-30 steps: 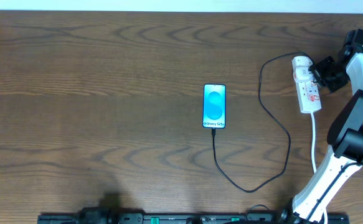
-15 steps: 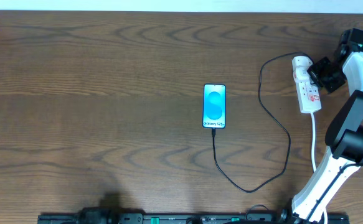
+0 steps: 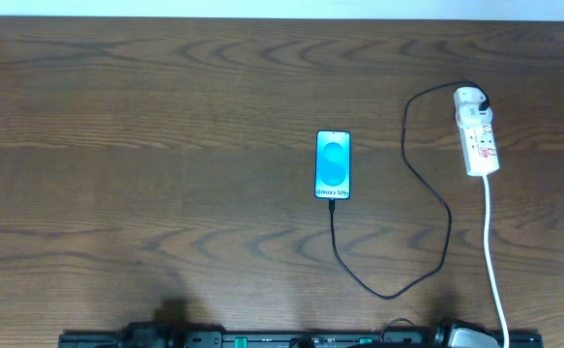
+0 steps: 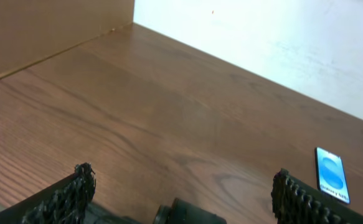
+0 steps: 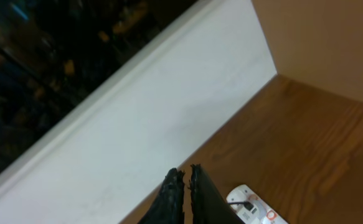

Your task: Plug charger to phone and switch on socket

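The phone (image 3: 333, 164) lies flat at the table's middle, blue screen lit; it also shows in the left wrist view (image 4: 330, 175). The thin black charger cable (image 3: 427, 193) runs from the phone's near end in a loop to its black plug in the socket's far end. The socket (image 3: 476, 130), a white power strip, lies at the right, and its end shows in the right wrist view (image 5: 256, 207). My left gripper (image 4: 181, 196) is open and empty, well left of the phone. My right gripper (image 5: 185, 180) is shut and empty, raised above the socket. Only slivers of my right arm show overhead.
The socket's white lead (image 3: 492, 251) runs toward the table's front edge. A white wall (image 5: 137, 124) borders the table's far side, and a brown panel (image 4: 38, 25) stands at the left side. A black rail (image 3: 291, 339) lies along the front edge.
My right arm, which was beside the socket at the right edge of the overhead view, has pulled away and all but left that view. Phone, charger and socket have not moved.
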Robot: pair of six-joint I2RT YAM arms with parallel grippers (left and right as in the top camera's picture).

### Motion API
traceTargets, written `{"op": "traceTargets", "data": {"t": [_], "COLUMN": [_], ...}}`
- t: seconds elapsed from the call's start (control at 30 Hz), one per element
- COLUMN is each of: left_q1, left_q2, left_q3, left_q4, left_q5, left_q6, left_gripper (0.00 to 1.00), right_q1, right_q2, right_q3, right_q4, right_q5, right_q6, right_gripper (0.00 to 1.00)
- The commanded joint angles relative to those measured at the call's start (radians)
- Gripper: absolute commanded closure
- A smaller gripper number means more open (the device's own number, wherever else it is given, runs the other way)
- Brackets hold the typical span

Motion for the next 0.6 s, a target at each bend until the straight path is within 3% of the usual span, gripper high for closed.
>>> {"op": "traceTargets", "data": {"t": [0.0,0.07,0.27,0.43,0.57], "left_q1": [-0.003,-0.003,-0.003,-0.003,-0.003], "left_q2": [-0.001,-0.001,-0.001,-0.001,-0.001], "left_q3": [0.003,0.003,-0.019,-0.215,-0.462], "left_q4": [-0.077,-0.044,0.244,0.453,0.645], "left_q5": [-0.004,-0.006,-0.005,-0.003,-0.003], "left_q6": [0.013,0.013,0.008,-0.027,-0.151], "left_gripper": [0.08,0.08,0.08,0.07,0.07], "right_q1": [-0.001,-0.001,0.000,0.000,0.000], "right_q2": [-0.062,-0.087,-0.094,-0.095,-0.097], "right_q3": [-0.011,-0.011,-0.011,-0.011,-0.011], "right_q4": [-0.090,-0.109,-0.111,-0.110,-0.109], "right_q5": [0.019,0.017,-0.082,-0.083,-0.083], "right_q6": [-0.014,-0.013,-0.013,-0.013,-0.013], "right_gripper": [0.93,0.91,0.87,0.77,0.73]}}
